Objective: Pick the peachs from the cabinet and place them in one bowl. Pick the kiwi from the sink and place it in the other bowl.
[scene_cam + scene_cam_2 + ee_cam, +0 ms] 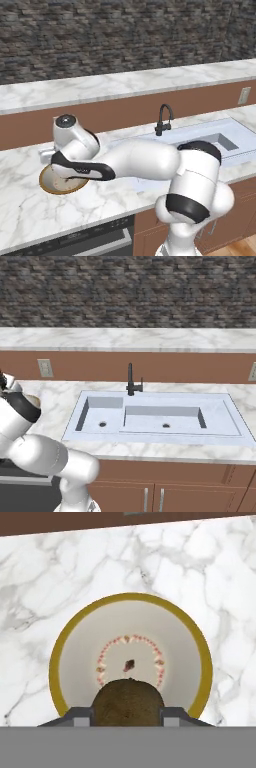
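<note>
One kiwi [128, 702] was gripped in the claw [128, 712] above the shallow bowl [57, 677].
The marble worktop [210, 577] surrounded the bowl; sink [227, 132] and black faucet [163, 120] stood well apart.

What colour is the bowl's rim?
Golden orange-brown rim around a greyish inside; clearest in the hand view.

My two-finger gripper [128, 716] hangs directly over the shallow round bowl with the orange-brown rim [131, 662], which stands on the white marbled stone counter [210, 572]. The brown fuzzy kiwi [128, 702] sits clamped between my fingers [80, 717], above the bowl's inside and clear of its floor. In the left base view the bowl [50, 186] lies under my wrist, left of the pale rectangular sink [220, 137]. The dark curved tap [163, 120] stands behind the sink, before the brown wooden upstand [125, 112].
</note>
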Available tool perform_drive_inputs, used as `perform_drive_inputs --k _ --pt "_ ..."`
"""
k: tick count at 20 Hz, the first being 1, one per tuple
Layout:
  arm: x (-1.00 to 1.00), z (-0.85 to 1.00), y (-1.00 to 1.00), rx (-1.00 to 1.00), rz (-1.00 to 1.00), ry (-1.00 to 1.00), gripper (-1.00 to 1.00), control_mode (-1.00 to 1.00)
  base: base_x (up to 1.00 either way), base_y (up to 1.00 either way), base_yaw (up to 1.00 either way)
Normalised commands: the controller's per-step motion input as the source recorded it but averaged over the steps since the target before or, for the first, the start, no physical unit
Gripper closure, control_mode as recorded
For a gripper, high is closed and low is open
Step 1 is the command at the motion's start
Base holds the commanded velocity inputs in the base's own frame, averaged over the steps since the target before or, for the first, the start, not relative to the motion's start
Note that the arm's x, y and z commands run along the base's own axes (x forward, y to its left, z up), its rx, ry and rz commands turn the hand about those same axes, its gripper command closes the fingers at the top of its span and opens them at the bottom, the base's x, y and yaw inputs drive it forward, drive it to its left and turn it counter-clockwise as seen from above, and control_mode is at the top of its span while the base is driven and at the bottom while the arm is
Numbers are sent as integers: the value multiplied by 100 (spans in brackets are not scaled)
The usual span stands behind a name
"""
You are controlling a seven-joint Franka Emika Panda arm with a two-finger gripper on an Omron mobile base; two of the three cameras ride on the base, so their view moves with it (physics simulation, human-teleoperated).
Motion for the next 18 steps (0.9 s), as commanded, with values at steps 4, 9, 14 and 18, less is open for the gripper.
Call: perform_drive_inputs --k 4,9,14,18 --pt "26 -50 4 -3 0 0 100 -100 0 0 0" --pt "13 -47 15 -2 0 0 100 -100 0 0 0" --pt "14 -40 19 -1 0 0 100 -100 0 0 0" --pt "42 -23 6 0 0 -4 100 -100 0 0 0"
